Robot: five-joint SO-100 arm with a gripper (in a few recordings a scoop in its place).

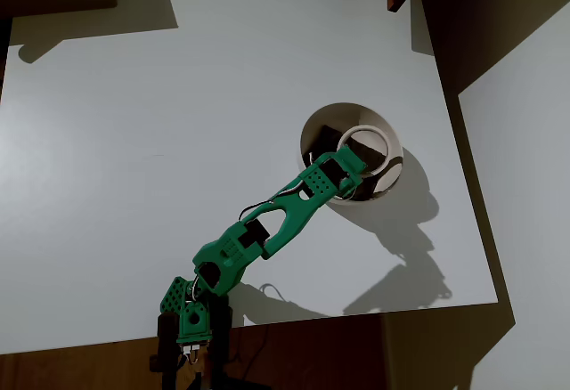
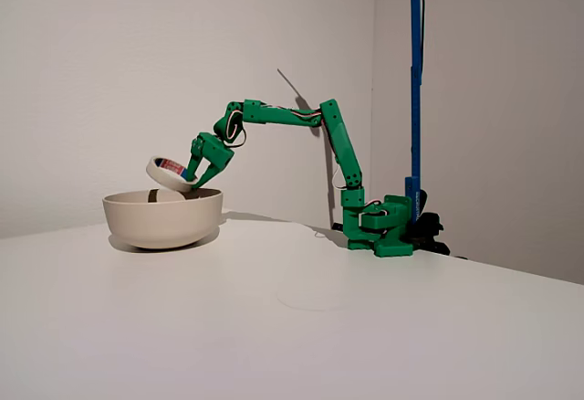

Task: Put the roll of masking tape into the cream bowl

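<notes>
The roll of masking tape [image 2: 170, 173] is held clamped between the jaws of the gripper [image 2: 193, 178], tilted, with its reddish inner print seen in the fixed view. It is carried just above the rim of the cream bowl [image 2: 162, 219], apart from the bowl's surface as far as can be told. In the overhead view the roll of masking tape [image 1: 370, 152] is seen over the bowl's opening, ahead of the jaws and toward the far right part of the cream bowl [image 1: 325, 121]; a dark patch is visible at the bowl's bottom beside the gripper [image 1: 349, 169]. Behind the jaws, the green arm [image 2: 283, 115] is stretched out from its base [image 2: 383, 226], which is set at the edge of the white table [image 1: 134, 141]. A blue pole [image 2: 415, 71] is seen standing behind the base.
</notes>
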